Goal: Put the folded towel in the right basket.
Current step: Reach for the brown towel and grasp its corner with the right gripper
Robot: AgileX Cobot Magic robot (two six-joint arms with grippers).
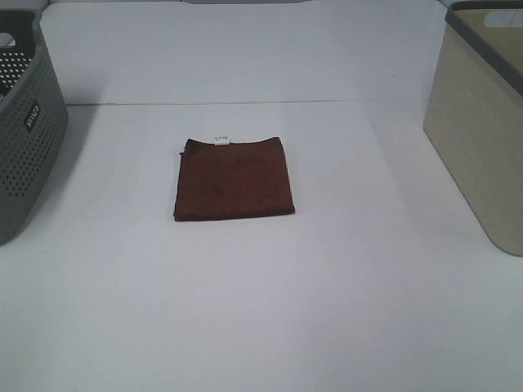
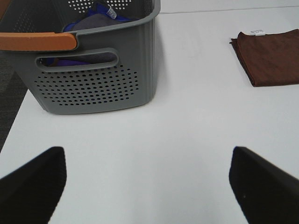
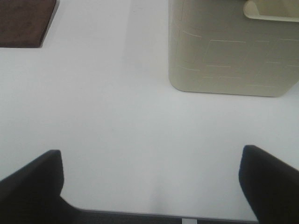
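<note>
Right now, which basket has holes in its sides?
The grey basket on the left; the beige basket on the right has smooth, solid sides.

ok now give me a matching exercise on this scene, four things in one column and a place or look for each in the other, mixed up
Things
1 towel
2 grey basket
3 beige basket
4 tag

Descriptions
a perforated sides, far left
b white, on the towel's far edge
c dark brown, lying flat between the baskets
d smooth sides, far right

Pairs: 1-c, 2-a, 3-d, 4-b
</note>
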